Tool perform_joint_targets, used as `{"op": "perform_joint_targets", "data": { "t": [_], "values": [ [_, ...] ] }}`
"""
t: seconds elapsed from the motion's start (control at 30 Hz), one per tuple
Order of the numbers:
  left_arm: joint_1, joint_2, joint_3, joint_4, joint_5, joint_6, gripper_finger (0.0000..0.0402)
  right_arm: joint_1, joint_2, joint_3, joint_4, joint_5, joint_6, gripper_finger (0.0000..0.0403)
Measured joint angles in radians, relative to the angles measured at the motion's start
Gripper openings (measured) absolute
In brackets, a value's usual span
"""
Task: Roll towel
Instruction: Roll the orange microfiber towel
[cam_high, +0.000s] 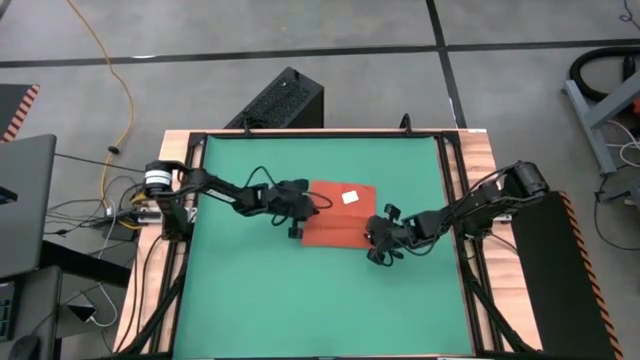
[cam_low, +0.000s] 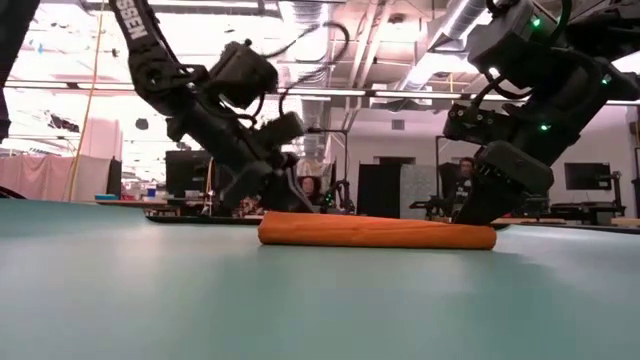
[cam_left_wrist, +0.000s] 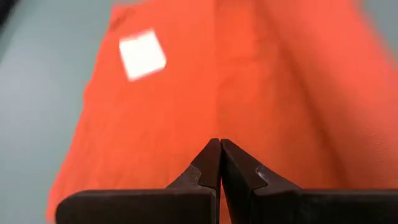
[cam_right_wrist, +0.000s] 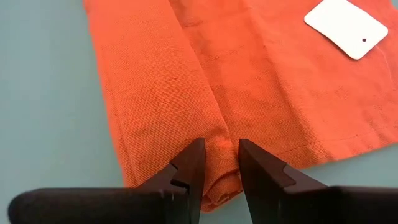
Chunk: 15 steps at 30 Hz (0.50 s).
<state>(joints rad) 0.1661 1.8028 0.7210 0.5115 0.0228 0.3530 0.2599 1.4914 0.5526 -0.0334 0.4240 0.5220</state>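
The orange-red towel (cam_high: 338, 212) lies flat on the green mat (cam_high: 250, 300), its white tag (cam_high: 350, 197) facing up. A raised fold runs along its near side; in the low view the towel (cam_low: 375, 232) shows as a low long ridge. My left gripper (cam_high: 305, 215) is shut, and its joined tips (cam_left_wrist: 219, 145) stand over the towel's left part. My right gripper (cam_high: 376, 240) is at the towel's near right corner, shut on the fold (cam_right_wrist: 217, 155). My left gripper points slantwise down at the towel from the table's left; I cannot tell whether its shut tips touch the cloth. My right gripper pinches the raised fold (cam_right_wrist: 219, 163) at the towel's right end between its two fingers, several layers of cloth. The fingers (cam_right_wrist: 186, 163) slant down from the table's right and lie across the fold's end. The towel stays on the mat.
The mat covers a wooden table framed by black rails (cam_high: 455, 200). A black box (cam_high: 280, 100) sits beyond the far edge. Bare mat lies toward the near edge. People show in the room behind (cam_low: 463, 170).
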Motion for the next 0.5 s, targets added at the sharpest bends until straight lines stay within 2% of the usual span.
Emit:
{"op": "perform_joint_targets", "data": {
  "t": [0.1,0.23,0.5],
  "values": [
    [0.023,0.014,0.021,-0.097,-0.004,-0.006,0.0,0.01,0.0,0.0,0.003,-0.003,-0.002,0.012],
    [0.037,0.018,0.032,-0.146,0.062,-0.01,0.0,0.021,0.001,-0.001,0.008,-0.003,-0.002,0.012],
    [0.031,0.018,0.031,-0.246,0.033,-0.071,0.0,0.03,0.001,0.0,-0.016,-0.002,0.041,0.012]
  ]
}}
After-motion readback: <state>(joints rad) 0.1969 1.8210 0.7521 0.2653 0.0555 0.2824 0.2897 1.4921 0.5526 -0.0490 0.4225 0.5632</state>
